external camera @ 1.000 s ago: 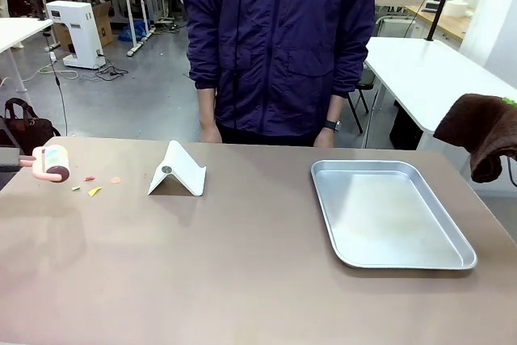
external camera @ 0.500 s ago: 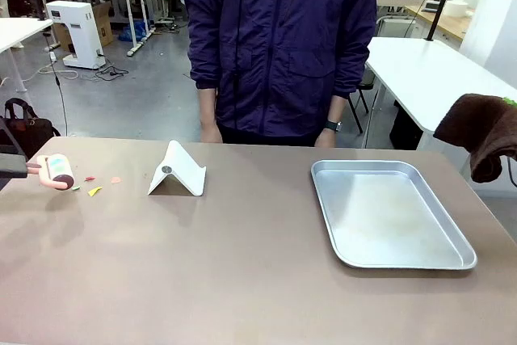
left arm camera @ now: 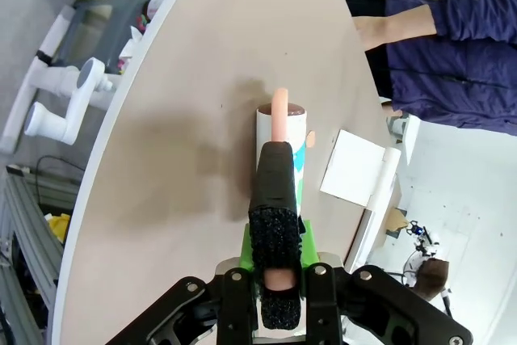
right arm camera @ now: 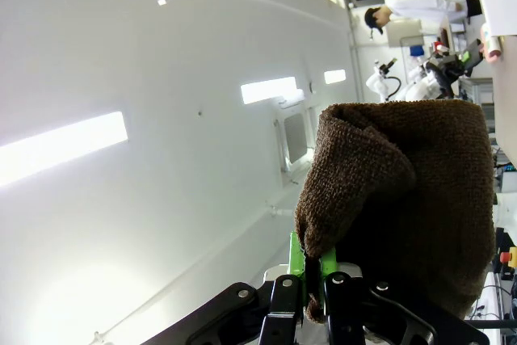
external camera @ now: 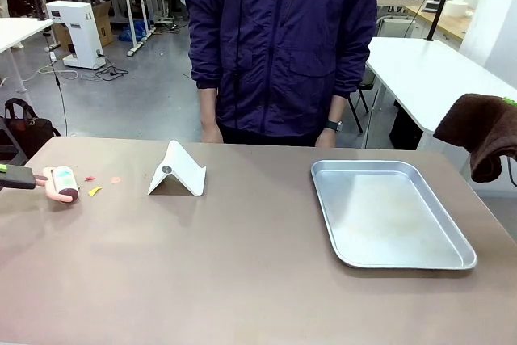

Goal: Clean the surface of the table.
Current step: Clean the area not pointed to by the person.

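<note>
Front view: scrap pickup's being started on the table (external camera: 242, 264), lint roller (external camera: 63, 183) clamped in left gripper (external camera: 20, 176) beside coloured scraps (external camera: 94, 191), brown cloth (external camera: 481, 131) pinched in right gripper (right arm camera: 317, 280), so the roller probably needs to be pushed over them.

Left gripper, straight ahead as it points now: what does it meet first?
The left gripper, shut on the pink-handled lint roller, points down at the brownish-tan table. The roller would likely press into bare tabletop first, passing beside the white folded stand. Depth is unclear.
</note>
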Action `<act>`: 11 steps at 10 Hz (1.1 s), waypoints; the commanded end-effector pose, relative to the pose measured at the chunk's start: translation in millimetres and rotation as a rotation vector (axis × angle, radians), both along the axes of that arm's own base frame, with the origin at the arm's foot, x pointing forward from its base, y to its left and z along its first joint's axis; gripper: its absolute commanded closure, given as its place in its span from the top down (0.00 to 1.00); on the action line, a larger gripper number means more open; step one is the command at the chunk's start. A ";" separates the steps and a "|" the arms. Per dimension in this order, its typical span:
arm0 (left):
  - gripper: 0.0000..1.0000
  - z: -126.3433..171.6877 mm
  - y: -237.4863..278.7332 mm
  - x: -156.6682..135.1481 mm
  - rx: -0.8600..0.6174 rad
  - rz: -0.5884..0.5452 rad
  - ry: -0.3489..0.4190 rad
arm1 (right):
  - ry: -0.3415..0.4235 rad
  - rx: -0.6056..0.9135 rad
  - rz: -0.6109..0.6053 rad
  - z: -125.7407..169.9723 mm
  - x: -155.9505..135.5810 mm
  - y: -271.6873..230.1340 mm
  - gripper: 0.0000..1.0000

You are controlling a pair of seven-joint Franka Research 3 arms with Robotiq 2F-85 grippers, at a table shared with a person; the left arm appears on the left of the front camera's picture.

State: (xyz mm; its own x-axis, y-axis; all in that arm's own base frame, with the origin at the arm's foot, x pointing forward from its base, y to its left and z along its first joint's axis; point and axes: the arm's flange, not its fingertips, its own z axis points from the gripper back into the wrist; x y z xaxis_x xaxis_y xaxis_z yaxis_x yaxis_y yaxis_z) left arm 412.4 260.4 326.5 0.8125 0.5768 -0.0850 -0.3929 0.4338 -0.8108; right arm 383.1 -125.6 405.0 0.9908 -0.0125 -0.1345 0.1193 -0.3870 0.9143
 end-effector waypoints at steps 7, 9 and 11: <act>0.22 -24.8 -54.9 31.9 0.182 -0.091 0.143 | -0.012 0.007 -0.008 4.7 3.8 -0.6 0.00; 0.22 -26.6 -71.8 39.7 0.205 -0.113 0.147 | -0.012 0.007 -0.008 4.7 3.8 -0.6 0.00; 0.22 -27.7 -91.2 46.0 0.230 -0.164 0.153 | -0.012 0.007 -0.008 4.7 3.8 -0.6 0.00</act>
State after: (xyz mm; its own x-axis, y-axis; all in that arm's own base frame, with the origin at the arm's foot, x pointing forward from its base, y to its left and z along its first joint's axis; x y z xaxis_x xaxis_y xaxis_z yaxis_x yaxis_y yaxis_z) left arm 469.5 183.2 338.7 0.8705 0.4893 -0.0528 -0.3591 0.5582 -0.7480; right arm 383.5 -125.8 405.4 0.9910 -0.0123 -0.1335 0.1185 -0.3860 0.9148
